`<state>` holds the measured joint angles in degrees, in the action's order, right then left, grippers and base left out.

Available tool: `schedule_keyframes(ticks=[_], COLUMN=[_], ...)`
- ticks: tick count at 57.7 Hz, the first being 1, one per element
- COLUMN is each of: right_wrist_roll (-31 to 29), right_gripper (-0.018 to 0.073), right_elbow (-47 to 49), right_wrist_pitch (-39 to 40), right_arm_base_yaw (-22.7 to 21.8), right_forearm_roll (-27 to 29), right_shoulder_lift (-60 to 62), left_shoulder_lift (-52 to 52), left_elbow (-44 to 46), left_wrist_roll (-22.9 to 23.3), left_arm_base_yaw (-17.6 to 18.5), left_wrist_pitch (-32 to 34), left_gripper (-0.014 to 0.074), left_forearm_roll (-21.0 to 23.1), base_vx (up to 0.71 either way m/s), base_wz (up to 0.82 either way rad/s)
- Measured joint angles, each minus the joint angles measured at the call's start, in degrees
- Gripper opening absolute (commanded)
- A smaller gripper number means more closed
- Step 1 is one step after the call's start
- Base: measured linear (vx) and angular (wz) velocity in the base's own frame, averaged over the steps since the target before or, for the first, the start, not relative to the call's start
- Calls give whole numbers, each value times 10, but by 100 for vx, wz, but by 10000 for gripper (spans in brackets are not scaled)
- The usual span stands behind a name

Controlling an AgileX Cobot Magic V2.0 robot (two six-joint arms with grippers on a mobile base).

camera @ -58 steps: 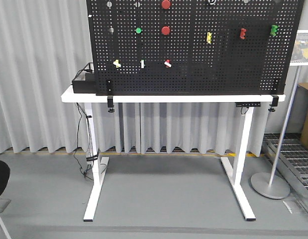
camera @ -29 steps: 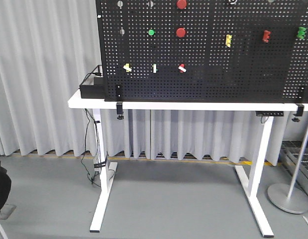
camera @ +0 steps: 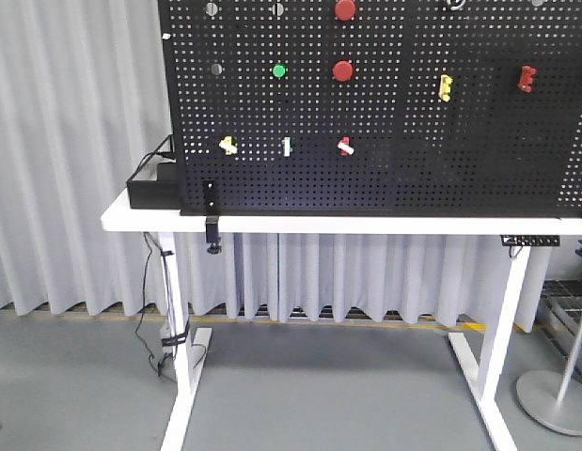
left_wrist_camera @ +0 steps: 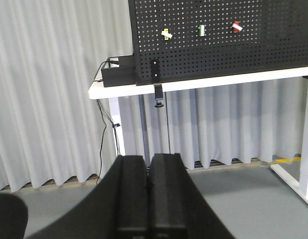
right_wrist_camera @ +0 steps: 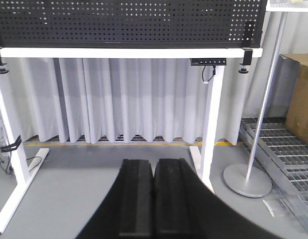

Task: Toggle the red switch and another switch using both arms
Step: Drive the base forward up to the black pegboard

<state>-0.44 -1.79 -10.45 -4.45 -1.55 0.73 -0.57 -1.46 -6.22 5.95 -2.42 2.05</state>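
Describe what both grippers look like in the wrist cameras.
The left gripper is matte black: two flat, blocky fingers with rounded tips, widening below into a curved black base. The right gripper looks the same. No cables or markings show on either.

three small toggles (camera: 228, 145) (camera: 287, 146) (camera: 345, 146), two round red buttons (camera: 345, 9) (camera: 343, 70)

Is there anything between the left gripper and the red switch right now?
Nothing visible. In the left wrist view the left gripper, shut, is well back from the board, only open space ahead. The red switch sits above the table edge, clear of the green switch beside it.
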Motion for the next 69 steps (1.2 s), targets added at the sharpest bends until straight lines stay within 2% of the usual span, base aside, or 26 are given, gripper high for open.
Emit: schedule_keyframes(ticks=[69], right_wrist_roll=[0], right_gripper=[-6], right_elbow=[0], right_wrist_pitch=[-1], right_arm_base_yaw=[0], right_forearm_roll=[0], right_shoulder_lift=[0], left_shoulder_lift=[0], left_elbow=[0], left_wrist_roll=[0], left_arm_base_yaw=[0], left_wrist_pitch=[-1], left_gripper=[3], left_forearm_roll=[0], base_vx=[37], base_wz=[-3])
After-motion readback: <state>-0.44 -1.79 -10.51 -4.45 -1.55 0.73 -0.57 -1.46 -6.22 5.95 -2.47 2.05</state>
